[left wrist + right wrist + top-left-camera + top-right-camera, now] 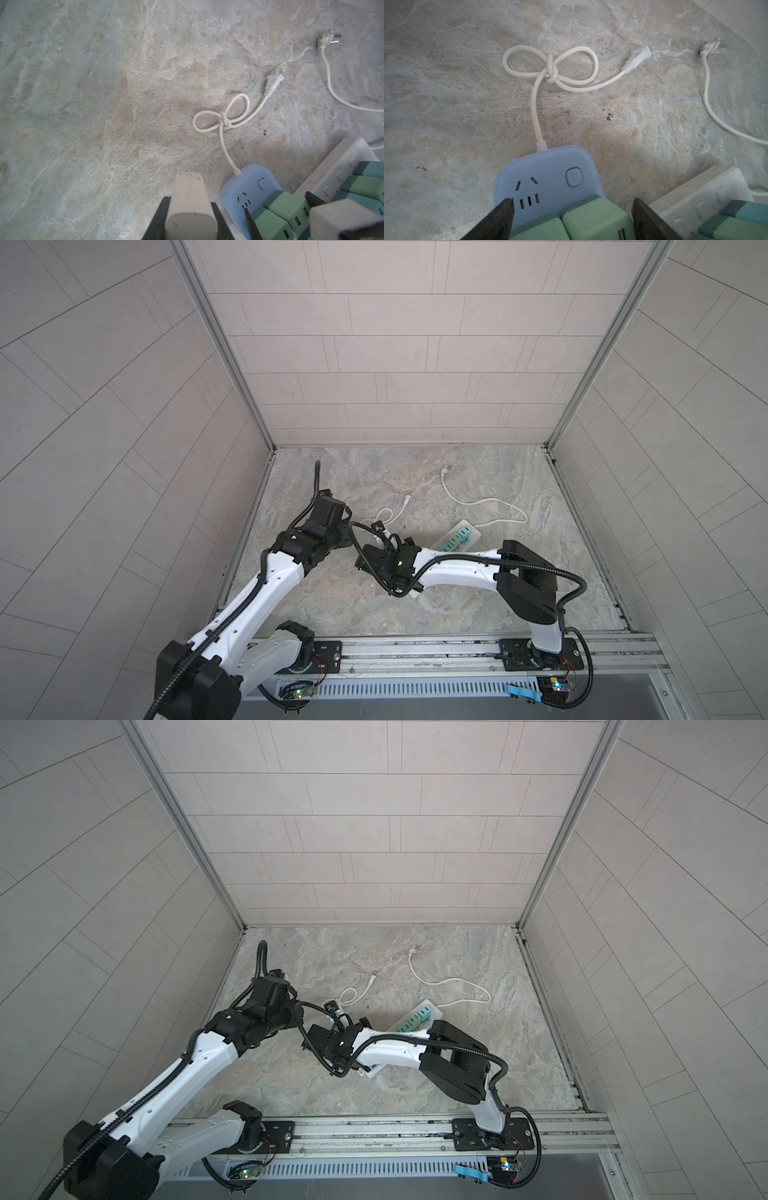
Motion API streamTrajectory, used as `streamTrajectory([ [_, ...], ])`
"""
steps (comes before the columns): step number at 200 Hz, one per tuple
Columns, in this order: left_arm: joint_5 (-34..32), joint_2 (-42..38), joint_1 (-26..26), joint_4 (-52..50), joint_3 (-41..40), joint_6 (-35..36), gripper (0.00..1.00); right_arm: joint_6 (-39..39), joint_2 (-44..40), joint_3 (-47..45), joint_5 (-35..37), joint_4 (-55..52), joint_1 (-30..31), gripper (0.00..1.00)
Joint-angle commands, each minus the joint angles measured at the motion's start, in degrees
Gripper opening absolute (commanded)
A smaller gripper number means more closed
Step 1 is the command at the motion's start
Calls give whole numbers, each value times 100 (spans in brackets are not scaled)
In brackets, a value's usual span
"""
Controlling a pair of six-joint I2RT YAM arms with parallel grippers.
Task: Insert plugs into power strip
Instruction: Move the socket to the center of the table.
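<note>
In the left wrist view my left gripper (190, 202) is shut on a flat white charger block (190, 191), held over the stone floor just beside a light blue power strip (247, 187). Two mint green plugs (593, 216) sit side by side in that blue power strip (550, 172), with bare sockets beside its round button. My right gripper (572, 202) is open, its black fingers (500, 218) straddling the mint plugs. A white power strip (471, 540) holds a row of teal plugs (453, 540), seen in both top views (413, 1020).
A knotted white cord (550, 68) runs from the blue strip to a small white cord plug (638, 57). A second white cord (705, 97) curls away from the white strip. Tiled walls (374, 364) enclose the floor on three sides; both arms meet near the middle.
</note>
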Motion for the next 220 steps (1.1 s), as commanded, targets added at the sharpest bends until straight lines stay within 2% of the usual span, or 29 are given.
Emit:
streamTrajectory([
  [1, 542, 58, -1, 151, 41, 142, 0, 125, -289, -460, -197, -488, 89, 88],
  [20, 851, 151, -94, 152, 86, 231, 0, 130, -582, -800, -181, -425, 100, 88],
  [41, 755, 295, -429, 152, 161, 266, 0, 90, -823, -1024, -106, -370, 33, 88],
  [60, 802, 440, -729, 143, 262, 19, 0, -37, -950, -1123, -119, -215, -52, 88],
  [97, 352, 905, -1714, 85, 596, -11, 0, -503, -1500, -1372, -470, 583, -58, 94],
  [124, 635, 1112, -1782, 221, 662, 370, 0, -580, -2163, -1624, -594, 953, -41, 95],
  [150, 589, 1154, -1801, 350, 565, 752, 0, -506, -3001, -2031, -485, 988, -32, 95],
  [181, 957, 1386, -1819, 284, 610, 1234, 0, -297, -3957, -2501, -167, 611, -36, 96],
  [220, 1339, 1768, -1935, 142, 799, 2174, 0, -49, -5440, -3303, 221, 201, -63, 97],
])
